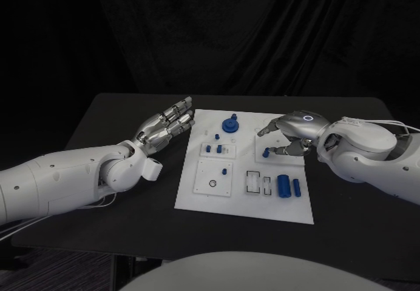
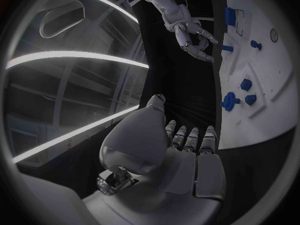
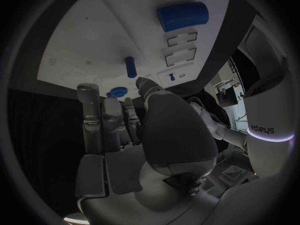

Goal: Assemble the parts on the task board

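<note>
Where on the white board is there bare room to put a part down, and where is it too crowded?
The task board is bare along its near edge, below the ring and the big blue cylinder. The near left corner is free too. It is crowded at the far end, around the blue knob and under the right hand. The left hand hovers beside the far left edge.

The room is dim, its backdrop nearly black. Overhead light falls on the white task board (image 1: 197,200), the brightest surface on the dark counter (image 1: 114,109). Both wrist pictures curve hard toward their rims, framed in black. Long ceiling strips glare at the left wrist view's upper left.
</note>
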Robot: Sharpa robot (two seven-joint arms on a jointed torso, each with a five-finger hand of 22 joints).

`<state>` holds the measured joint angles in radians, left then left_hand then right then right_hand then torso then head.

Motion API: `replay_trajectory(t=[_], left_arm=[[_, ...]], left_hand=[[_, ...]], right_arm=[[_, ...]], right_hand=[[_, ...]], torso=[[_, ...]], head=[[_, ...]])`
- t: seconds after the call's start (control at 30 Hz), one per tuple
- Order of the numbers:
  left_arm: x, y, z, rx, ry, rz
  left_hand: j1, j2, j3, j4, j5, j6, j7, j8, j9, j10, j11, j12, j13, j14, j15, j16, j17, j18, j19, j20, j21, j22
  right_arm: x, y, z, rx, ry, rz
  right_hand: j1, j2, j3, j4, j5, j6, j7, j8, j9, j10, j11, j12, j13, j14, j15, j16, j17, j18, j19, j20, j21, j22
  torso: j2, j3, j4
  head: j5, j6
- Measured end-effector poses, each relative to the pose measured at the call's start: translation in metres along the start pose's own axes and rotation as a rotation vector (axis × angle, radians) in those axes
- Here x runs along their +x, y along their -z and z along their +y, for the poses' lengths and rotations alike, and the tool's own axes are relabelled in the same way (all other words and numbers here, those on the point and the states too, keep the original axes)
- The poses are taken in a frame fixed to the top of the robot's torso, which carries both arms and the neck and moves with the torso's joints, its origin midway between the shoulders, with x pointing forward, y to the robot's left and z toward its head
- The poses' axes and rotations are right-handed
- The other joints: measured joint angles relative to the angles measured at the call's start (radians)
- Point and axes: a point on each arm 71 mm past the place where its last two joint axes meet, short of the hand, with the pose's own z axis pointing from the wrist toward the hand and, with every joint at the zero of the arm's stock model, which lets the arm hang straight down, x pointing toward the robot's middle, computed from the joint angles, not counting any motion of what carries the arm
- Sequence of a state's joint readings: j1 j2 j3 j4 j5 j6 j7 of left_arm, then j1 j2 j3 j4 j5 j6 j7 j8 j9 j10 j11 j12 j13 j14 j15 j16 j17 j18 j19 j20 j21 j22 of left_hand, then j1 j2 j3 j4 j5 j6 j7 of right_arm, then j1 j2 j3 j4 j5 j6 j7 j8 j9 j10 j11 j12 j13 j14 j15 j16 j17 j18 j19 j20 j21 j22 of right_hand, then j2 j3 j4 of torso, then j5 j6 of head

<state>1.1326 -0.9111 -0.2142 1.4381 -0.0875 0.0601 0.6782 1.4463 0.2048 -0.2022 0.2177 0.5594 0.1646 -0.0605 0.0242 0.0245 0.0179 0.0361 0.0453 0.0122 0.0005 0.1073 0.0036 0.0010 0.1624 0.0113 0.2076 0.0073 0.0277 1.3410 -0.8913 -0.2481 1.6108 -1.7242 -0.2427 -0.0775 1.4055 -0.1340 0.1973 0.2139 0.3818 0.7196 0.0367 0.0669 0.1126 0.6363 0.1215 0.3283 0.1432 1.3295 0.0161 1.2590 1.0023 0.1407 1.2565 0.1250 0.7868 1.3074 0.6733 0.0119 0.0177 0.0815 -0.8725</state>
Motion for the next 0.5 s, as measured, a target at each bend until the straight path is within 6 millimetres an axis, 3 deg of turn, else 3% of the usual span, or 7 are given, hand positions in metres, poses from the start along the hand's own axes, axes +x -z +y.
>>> replay_trajectory(t=[0.1, 0.2, 0.5], left_arm=[[0.000, 0.001, 0.001, -0.002, 0.001, -0.001], [0.000, 0.001, 0.002, -0.003, 0.001, -0.002], [0.000, 0.002, 0.002, -0.005, 0.002, -0.003]], left_hand=[[0.000, 0.000, 0.000, 0.000, 0.000, 0.000, 0.000, 0.000, 0.000, 0.000, 0.000, 0.000, 0.000, 0.000, 0.000, 0.000, 0.000, 0.000, 0.000, 0.000, 0.000, 0.000], [0.000, 0.000, 0.000, 0.000, 0.004, 0.000, 0.000, 0.000, 0.000, 0.000, 0.000, 0.005, 0.000, 0.000, 0.000, 0.000, 0.000, 0.000, 0.000, 0.000, 0.000, 0.000], [0.000, 0.000, 0.002, -0.002, 0.004, 0.000, 0.000, 0.000, 0.000, -0.002, 0.002, 0.005, 0.001, 0.000, 0.000, 0.000, 0.000, 0.000, 0.000, 0.000, 0.000, 0.000]], right_arm=[[0.005, 0.001, -0.002, 0.008, -0.005, 0.011], [0.011, 0.001, -0.003, 0.014, -0.013, 0.024], [0.023, 0.000, -0.007, 0.026, -0.025, 0.051]], right_hand=[[0.001, 0.001, 0.000, 0.000, 0.000, 0.000, 0.000, 0.000, -0.002, 0.008, -0.001, 0.005, -0.003, 0.000, 0.000, 0.000, 0.002, 0.000, 0.003, -0.003, 0.000, 0.000], [0.005, 0.005, 0.001, 0.007, 0.000, 0.046, 0.002, 0.007, -0.002, 0.033, -0.002, 0.011, -0.009, 0.004, -0.004, 0.007, 0.005, 0.000, 0.014, -0.004, 0.011, 0.000], [0.016, 0.016, 0.004, 0.015, 0.000, 0.115, 0.026, 0.020, -0.002, 0.142, -0.012, 0.029, -0.023, 0.025, -0.011, 0.019, 0.024, 0.000, 0.041, -0.011, 0.052, 0.000]], torso=[[0.001, 0.0001, 0.0012], [0.001, 0.0007, 0.0014], [-0.001, 0.0036, 0.0019]], head=[[-0.003, 0.000], [-0.004, 0.000], [-0.004, 0.000]])
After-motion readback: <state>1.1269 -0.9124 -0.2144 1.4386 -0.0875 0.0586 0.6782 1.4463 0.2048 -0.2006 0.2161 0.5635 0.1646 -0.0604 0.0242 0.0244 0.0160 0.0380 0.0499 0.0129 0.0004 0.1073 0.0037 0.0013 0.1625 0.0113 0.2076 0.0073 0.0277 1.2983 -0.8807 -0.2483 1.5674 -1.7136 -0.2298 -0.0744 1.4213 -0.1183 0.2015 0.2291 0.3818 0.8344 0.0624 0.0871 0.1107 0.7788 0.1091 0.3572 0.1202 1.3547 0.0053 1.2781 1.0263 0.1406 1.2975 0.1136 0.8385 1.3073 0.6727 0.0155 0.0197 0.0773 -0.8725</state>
